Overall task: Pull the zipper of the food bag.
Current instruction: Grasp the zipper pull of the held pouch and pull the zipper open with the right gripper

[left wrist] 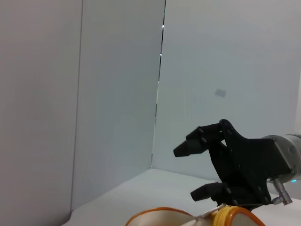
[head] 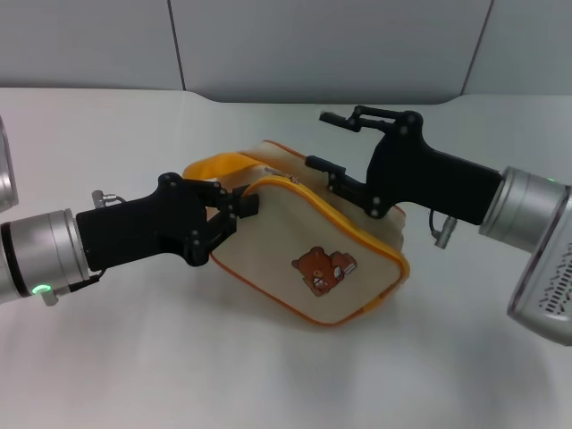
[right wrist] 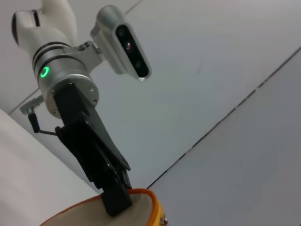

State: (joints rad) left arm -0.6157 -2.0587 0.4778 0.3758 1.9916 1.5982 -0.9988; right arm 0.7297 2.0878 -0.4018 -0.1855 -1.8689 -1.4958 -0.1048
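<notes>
The beige food bag [head: 308, 250] with orange-yellow piping and a brown bear picture lies on the white table, its orange loop handle [head: 214, 166] at the far left end. My left gripper [head: 239, 207] is shut on the bag's left end at the zip trim; the right wrist view shows it [right wrist: 116, 200] pinching the bag's edge [right wrist: 89, 213]. My right gripper [head: 327, 141] is open over the bag's top far edge, its lower finger close to the zip line. It also shows open in the left wrist view [left wrist: 194, 172], a thin silver zipper tab [left wrist: 204, 217] just below its lower finger.
The white table [head: 134, 357] stretches all around the bag, with a grey panelled wall [head: 313, 45] behind it. My left arm reaches in from the left and my right arm from the right.
</notes>
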